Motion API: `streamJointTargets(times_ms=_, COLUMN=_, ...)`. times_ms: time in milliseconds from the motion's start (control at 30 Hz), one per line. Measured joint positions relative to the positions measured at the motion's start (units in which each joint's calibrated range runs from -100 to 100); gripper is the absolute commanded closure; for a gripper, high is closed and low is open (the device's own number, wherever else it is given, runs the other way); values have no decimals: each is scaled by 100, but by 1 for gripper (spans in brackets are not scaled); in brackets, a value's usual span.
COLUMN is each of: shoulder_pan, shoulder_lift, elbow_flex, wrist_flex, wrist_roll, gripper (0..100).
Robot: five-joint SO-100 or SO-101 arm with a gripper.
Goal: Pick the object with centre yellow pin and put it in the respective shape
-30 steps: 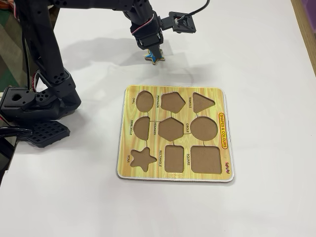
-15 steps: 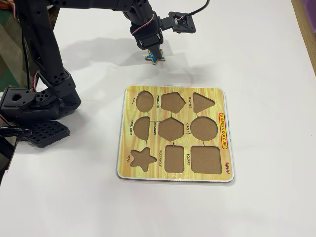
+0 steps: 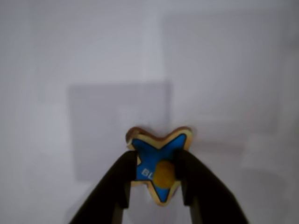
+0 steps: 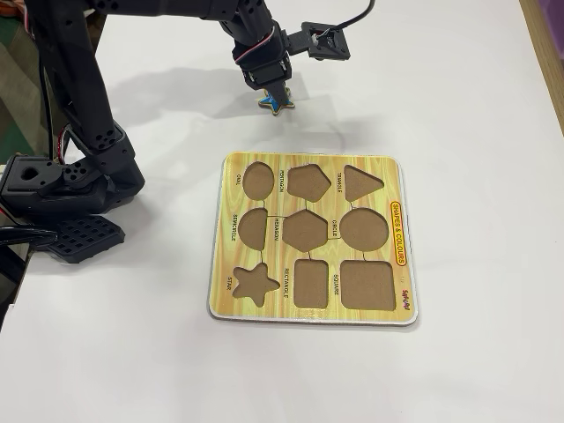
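Observation:
The object with the centre yellow pin is a blue star (image 3: 154,156) with a yellow rim, lying on the white table. In the fixed view this star (image 4: 277,104) sits beyond the board's far edge, right under my gripper (image 4: 274,91). In the wrist view my gripper (image 3: 156,169) straddles the yellow knob (image 3: 164,172). The right finger (image 3: 187,179) is against the knob. A strip of blue shows between the knob and the left finger (image 3: 127,179). The jaws stand narrowly open. The star-shaped cut-out (image 4: 254,283) is at the near left corner of the yellow board (image 4: 401,256).
The board's other cut-outs are all bare brown, among them the pentagon (image 4: 307,182) and the hexagon (image 4: 305,230). The arm's black base (image 4: 62,189) stands at the left table edge. White table surrounds the board.
Almost nothing has moved. The gripper has stayed over the star and shifted only slightly; the star lies in the same spot.

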Motion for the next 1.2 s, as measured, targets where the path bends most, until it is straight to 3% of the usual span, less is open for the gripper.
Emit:
streamJointTargets(times_ms=767, shoulder_pan=37, shoulder_lift=0, elbow_flex=-9, wrist_flex=317, wrist_roll=203, gripper=92)
streamJointTargets(times_ms=1200, shoulder_pan=37, shoulder_lift=-9, elbow_flex=0, wrist_flex=317, wrist_roll=234, gripper=99)
